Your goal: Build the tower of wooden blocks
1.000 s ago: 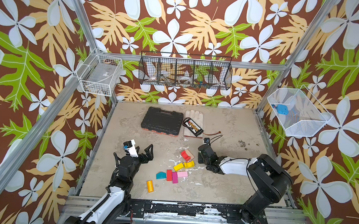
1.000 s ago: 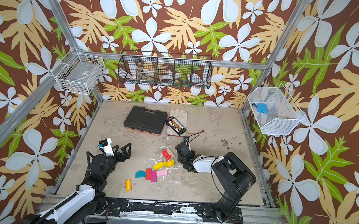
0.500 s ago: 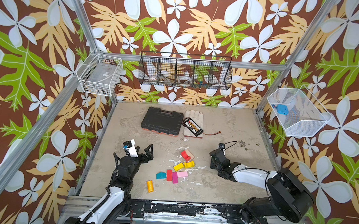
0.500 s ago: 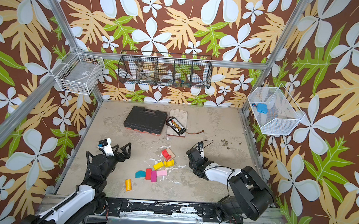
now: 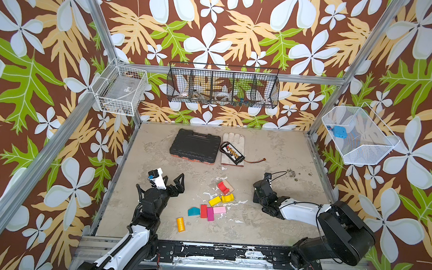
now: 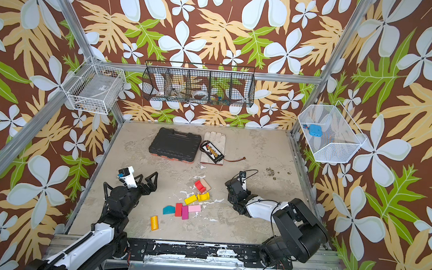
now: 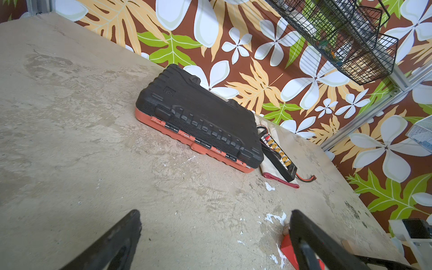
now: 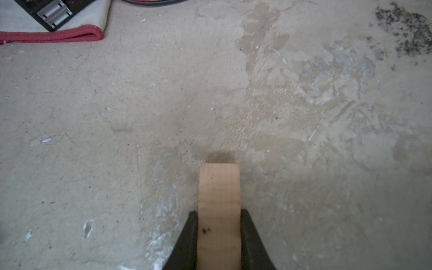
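Since a second ago the right gripper (image 5: 257, 193) has swung away from the loose coloured wood blocks (image 5: 210, 210) to bare table on their right, well apart from them. It carries a plain tan wooden block (image 8: 219, 187), clamped by both sides between its narrowly parted black jaws, with the free end sticking out past the tips. The left gripper (image 5: 173, 182) is spread wide and empty, left of the blocks

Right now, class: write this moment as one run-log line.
left hand: open, empty | right hand: shut on tan block | other blocks: loose on table | tower: not started
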You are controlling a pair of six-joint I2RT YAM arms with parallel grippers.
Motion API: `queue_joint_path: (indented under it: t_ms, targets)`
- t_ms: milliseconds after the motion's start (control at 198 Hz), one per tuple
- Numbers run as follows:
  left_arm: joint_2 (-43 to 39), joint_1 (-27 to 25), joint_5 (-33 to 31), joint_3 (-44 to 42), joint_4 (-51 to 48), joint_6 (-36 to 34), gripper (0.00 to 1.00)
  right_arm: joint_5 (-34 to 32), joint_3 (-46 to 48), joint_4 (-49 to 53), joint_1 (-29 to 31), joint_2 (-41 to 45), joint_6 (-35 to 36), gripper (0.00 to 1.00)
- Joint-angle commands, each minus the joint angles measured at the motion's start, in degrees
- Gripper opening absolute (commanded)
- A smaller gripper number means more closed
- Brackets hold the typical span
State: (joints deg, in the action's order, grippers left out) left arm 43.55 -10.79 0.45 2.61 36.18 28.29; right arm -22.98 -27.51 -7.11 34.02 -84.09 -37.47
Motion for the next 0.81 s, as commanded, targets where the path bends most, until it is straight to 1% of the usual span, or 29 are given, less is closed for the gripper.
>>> queue_joint_path:
  t_ms: [0, 71, 166, 302, 388, 479, 560, 771, 801]
  targets:
    - [0.0, 0.0, 0.0, 0.0, 1.0, 0.1, 1.00, 2.6, 0.5, 2.7, 0.0, -0.5, -1.1, 0.12]
    - [0.0, -0.1, 0.0, 0.0, 1.1, 0.1, 1.00, 2.5, 0.6, 2.7, 0.0, -0.5, -1.2, 0.14]
    - [0.0, -0.1, 0.1, 0.0, 1.1, 0.1, 1.00, 2.3, 0.6, 2.9, 0.0, -0.3, -1.5, 0.21]
    - [0.0, 0.0, 0.1, 0.0, 1.1, 0.1, 1.00, 2.2, 0.6, 3.3, 0.0, 0.1, -1.6, 0.29]
    - [0.0, -0.1, 0.1, 0.0, 1.1, 0.1, 1.00, 2.0, 0.9, 3.4, 0.0, 0.7, -1.8, 0.37]
    - [0.0, -0.1, 0.1, 0.0, 1.0, 0.2, 1.00, 2.0, 1.0, 3.8, 0.0, 1.3, -2.1, 0.42]
    - [0.0, 0.0, 0.1, 0.0, 1.1, 0.1, 1.00, 1.9, 1.0, 4.1, 0.0, 2.0, -2.2, 0.44]
    - [0.0, -0.1, 0.1, 0.0, 1.0, 0.2, 1.00, 1.0, 1.3, 5.2, 0.2, 4.2, -2.7, 0.45]
    - [0.0, -0.1, 0.1, 0.0, 1.1, 0.2, 1.00, 0.7, 1.2, 5.5, 0.4, 4.6, -2.8, 0.46]
